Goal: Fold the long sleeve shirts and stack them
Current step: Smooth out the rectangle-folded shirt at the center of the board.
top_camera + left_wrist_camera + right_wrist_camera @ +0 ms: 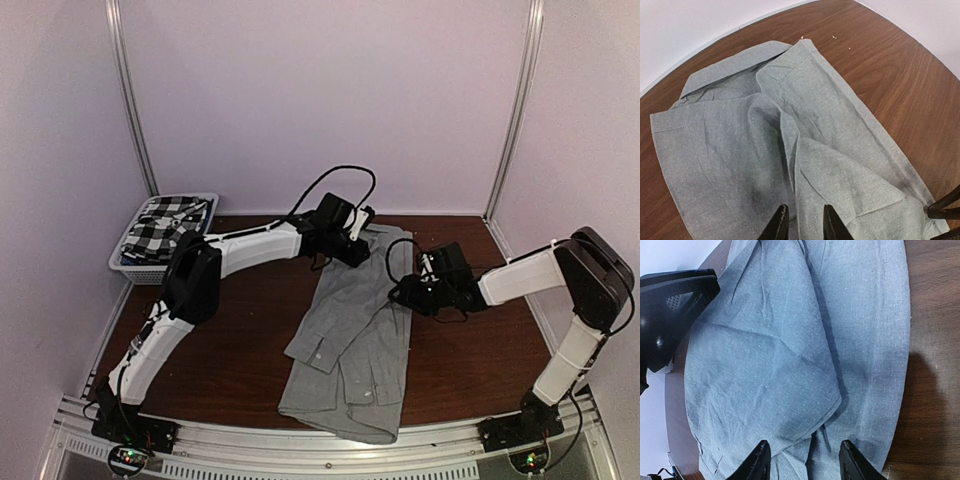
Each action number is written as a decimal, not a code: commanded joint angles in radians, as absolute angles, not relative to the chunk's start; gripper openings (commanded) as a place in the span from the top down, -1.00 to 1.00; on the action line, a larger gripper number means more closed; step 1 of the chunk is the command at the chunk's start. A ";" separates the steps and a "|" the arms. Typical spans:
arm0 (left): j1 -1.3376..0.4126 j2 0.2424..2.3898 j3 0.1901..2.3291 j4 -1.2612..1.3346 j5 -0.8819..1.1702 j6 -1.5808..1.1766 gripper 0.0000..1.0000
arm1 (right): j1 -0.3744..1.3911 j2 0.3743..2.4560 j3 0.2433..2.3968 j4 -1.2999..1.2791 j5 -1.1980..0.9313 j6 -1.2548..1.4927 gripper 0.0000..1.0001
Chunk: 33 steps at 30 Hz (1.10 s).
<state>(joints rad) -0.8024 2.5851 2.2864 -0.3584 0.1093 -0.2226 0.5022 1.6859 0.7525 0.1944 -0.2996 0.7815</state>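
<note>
Light grey shirt point(350, 330) lengthwise mid-table point(240, 340), checked shirt point(160, 225) in basket point(128, 262); left gripper point(805, 225) narrowed near collar, grip on cloth indeterminable; right gripper point(807, 460) parted over mid-body; best pinched through all layers, lifted level, folded evenly.

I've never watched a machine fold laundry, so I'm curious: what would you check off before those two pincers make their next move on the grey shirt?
1. Grey shirt lies on the table, narrowed to a long strip: ok.
2. Cloth smooth: not ok, creases run down the middle.
3. Left pincer over the shirt: ok; gripping cloth: cannot tell.
4. Right pincer over the shirt, jaws apart: ok.
5. Checked shirt out of the way in the basket: ok.
</note>
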 commanded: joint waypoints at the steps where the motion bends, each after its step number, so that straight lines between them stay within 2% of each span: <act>1: -0.807 2.600 2.328 -0.302 0.123 -0.200 0.58 | 0.493 1.707 0.799 0.196 -0.290 0.770 0.03; 4: -0.805 2.600 2.333 -0.297 0.124 -0.199 0.73 | 0.491 1.727 0.819 0.193 -0.291 0.769 0.04; 14: -0.798 2.596 2.344 -0.299 0.124 -0.198 1.00 | 0.472 1.757 0.853 0.189 -0.285 0.768 0.07; 15: -0.798 2.594 2.344 -0.300 0.127 -0.196 0.91 | 0.472 1.761 0.858 0.188 -0.285 0.768 0.09; 19: -0.798 2.596 2.339 -0.311 0.126 -0.189 0.33 | 0.472 1.766 0.859 0.192 -0.292 0.771 0.19; 21: -0.798 2.598 2.333 -0.311 0.121 -0.188 0.17 | 0.472 1.769 0.859 0.193 -0.295 0.774 0.28; 29: -0.798 2.629 2.338 -0.306 0.117 -0.194 0.13 | 0.473 1.764 0.856 0.192 -0.296 0.774 0.58; 33: -0.798 2.644 2.340 -0.302 0.125 -0.195 0.16 | 0.472 1.758 0.853 0.187 -0.297 0.773 0.66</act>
<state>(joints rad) -0.8021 2.6167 2.3154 -0.3382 0.1162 -0.1955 0.4797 1.7588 0.8410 0.1867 -0.2996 0.7815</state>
